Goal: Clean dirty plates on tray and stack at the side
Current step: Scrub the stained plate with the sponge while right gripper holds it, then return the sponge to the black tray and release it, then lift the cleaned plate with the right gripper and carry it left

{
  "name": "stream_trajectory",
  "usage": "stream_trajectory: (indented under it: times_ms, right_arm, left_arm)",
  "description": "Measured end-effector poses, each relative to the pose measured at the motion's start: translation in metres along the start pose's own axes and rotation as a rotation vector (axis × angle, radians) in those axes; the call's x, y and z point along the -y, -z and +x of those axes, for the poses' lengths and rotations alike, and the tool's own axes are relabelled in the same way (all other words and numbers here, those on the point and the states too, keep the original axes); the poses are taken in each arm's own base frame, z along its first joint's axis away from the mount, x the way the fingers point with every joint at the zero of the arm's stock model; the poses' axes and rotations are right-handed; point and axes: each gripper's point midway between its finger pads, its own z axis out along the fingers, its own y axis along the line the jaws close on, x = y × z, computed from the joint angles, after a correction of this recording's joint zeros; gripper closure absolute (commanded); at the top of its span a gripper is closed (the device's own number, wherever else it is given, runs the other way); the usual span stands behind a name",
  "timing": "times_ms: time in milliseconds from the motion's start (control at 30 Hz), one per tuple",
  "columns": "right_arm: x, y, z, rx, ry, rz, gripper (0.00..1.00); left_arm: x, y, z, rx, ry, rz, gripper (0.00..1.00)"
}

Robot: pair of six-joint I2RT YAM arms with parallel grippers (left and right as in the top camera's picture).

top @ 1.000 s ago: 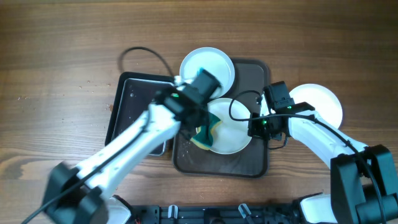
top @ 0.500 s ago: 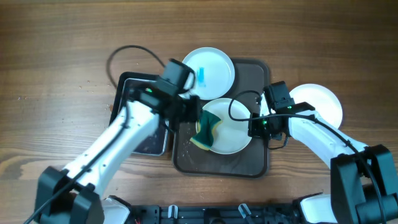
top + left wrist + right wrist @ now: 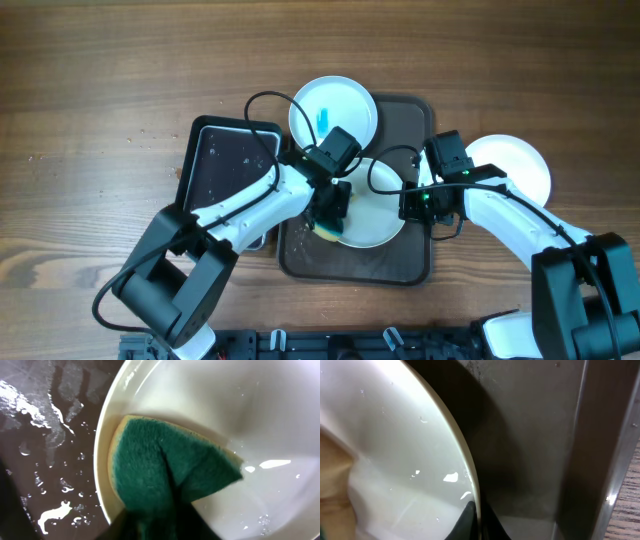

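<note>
On the dark brown tray [image 3: 415,255], wet with scattered drops, the middle plate [image 3: 380,215] lies flat near the centre, its white floor glistening with water and showing no blue that I can see. At that plate's left edge sits a sponge [image 3: 170,470], green scouring face up over a yellow body, creased down the middle and lying partly across the rim. A second plate, the smeared plate [image 3: 345,120], rests at the tray's far left corner, overhanging the rim, with a blue streak in its middle. The third, the clean plate [image 3: 515,165], lies off the tray on the wooden table [image 3: 100,80] to the right, just beside my right forearm. A smaller black tray [image 3: 225,165], speckled with droplets, sits against the brown tray's left side. My left arm reaches diagonally across that black tray, and my left gripper [image 3: 334,208] points down over the sponge, jaws pinching its near end. My right arm bends in from the right, and my right gripper [image 3: 412,205] has its jaws pressed together on the middle plate's right rim, the thin edge running between my fingers.
</note>
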Motion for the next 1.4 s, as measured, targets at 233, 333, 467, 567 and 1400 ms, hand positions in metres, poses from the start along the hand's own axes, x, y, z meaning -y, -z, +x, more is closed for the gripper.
stream_trajectory:
  times_ms: [233,333,467,567,1400]
  right_arm:
    - [0.0,0.0,0.0,-0.001,0.0,-0.002,0.96]
    - [0.0,0.0,0.0,-0.001,0.003,-0.002,0.96]
    - [0.0,0.0,0.0,-0.001,0.003,-0.002,0.96]
    - [0.0,0.0,0.0,-0.001,0.004,-0.002,0.96]
    - [-0.007,0.0,-0.014,0.058,0.034,-0.03,0.96]
  left_arm:
    - [-0.001,0.006,0.006,-0.014,0.009,-0.006,0.96]
    - [-0.001,0.02,0.008,-0.007,0.009,-0.004,0.96]
    - [-0.009,0.054,0.006,0.047,0.034,-0.004,0.96]
    - [-0.033,0.081,0.004,0.089,0.096,-0.034,0.96]
    - [-0.204,0.053,0.023,0.048,0.551,-0.263,0.65]
